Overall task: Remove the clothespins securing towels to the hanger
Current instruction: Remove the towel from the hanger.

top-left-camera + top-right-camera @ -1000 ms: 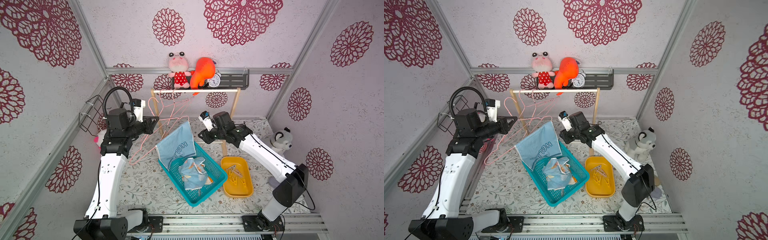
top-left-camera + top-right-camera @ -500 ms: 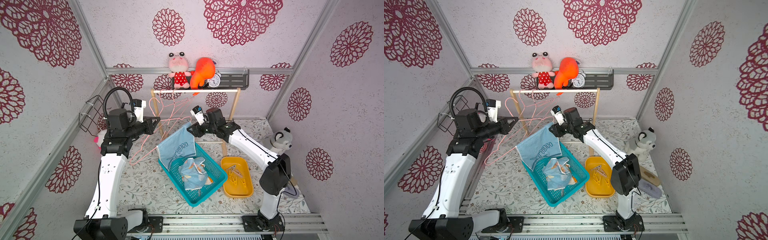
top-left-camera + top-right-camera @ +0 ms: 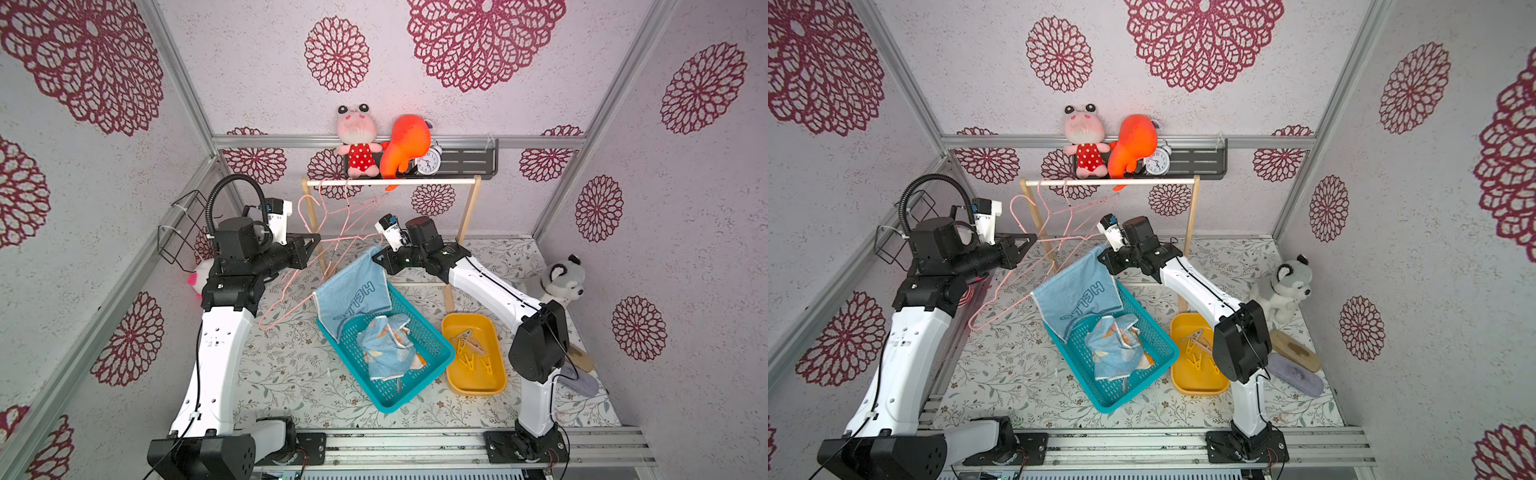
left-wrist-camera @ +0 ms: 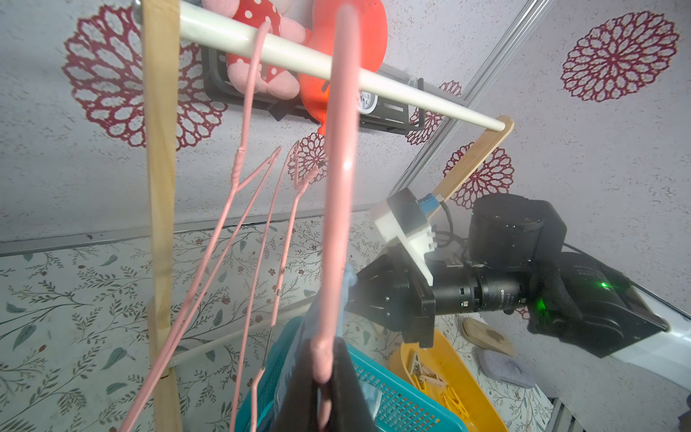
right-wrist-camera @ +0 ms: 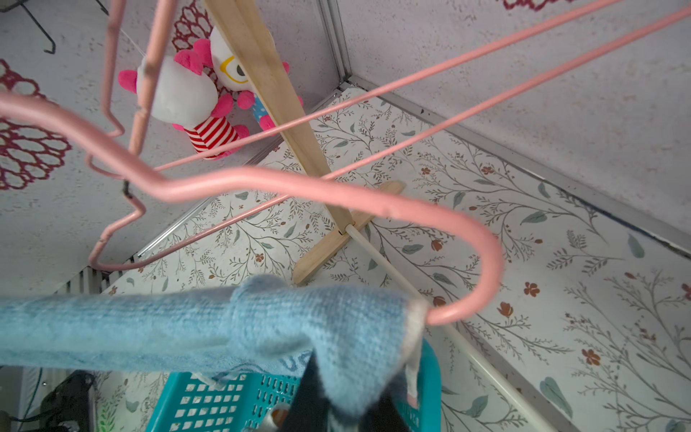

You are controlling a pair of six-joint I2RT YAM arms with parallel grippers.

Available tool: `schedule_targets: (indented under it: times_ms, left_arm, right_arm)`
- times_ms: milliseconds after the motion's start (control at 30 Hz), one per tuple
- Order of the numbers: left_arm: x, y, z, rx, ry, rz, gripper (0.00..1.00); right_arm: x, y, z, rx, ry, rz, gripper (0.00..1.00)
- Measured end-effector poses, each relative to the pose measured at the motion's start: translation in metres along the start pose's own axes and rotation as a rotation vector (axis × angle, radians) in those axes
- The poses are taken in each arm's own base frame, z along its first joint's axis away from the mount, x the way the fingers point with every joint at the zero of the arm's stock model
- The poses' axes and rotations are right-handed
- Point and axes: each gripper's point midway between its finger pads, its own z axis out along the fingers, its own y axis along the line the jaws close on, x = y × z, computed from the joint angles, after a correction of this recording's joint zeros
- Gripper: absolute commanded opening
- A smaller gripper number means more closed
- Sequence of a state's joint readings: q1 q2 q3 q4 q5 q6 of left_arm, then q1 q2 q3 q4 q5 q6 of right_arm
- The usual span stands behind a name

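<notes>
Floral-papered enclosure, floral tabletop (image 3: 291,374), clothes rail (image 3: 415,181) at the rear.

Step in hand: freeing the last hung towel.

- **Left arm:** it reaches level from a raised elbow. The left fingers (image 3: 306,248) are clamped on the neck of the pink wire hanger (image 5: 291,182).
- **Right arm:** it comes in level from the opposite side. The right fingers (image 4: 377,295) are drawn together on the top corner of the blue "HELLO" towel (image 3: 353,299), where it folds over the hanger bar.
- **Clothespins:** none shows at that corner; one may be hidden under the fold. The clothespins (image 3: 467,353) already off lie in the yellow tray (image 3: 478,388), below and to the right of the right fingers.
- **Towel position:** it trails into the teal basket (image 3: 419,384) beneath the right fingers, beside a crumpled spotted towel (image 3: 386,349).

Judged next move: draw the corner off the bar while the hanger is held steady.
</notes>
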State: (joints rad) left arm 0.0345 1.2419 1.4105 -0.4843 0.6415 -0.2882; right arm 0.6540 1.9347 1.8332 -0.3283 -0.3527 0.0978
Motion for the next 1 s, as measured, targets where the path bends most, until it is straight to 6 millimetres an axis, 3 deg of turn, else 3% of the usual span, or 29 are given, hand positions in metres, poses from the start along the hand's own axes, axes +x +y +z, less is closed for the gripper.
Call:
schedule_targets:
  times_ms: [300,700,867,1000]
  left_arm:
    - [0.002,0.011,0.003,-0.052,0.004,0.012,0.0]
    - [0.011,0.033,0.016,-0.11,0.036,-0.005,0.0]
    - [0.012,0.035,0.018,-0.144,0.036,0.016,0.0]
    - [0.015,0.034,0.02,-0.166,0.047,0.039,0.0]
  right_arm:
    - [-0.011,0.026,-0.053,0.066,-0.008,-0.072,0.03]
    - [-0.078,0.106,-0.152,0.061,-0.15,-0.246,0.01]
    - [-0.119,0.142,-0.211,0.037,-0.262,-0.304,0.01]
    - [-0.123,0.158,-0.245,0.009,-0.315,-0.322,0.01]
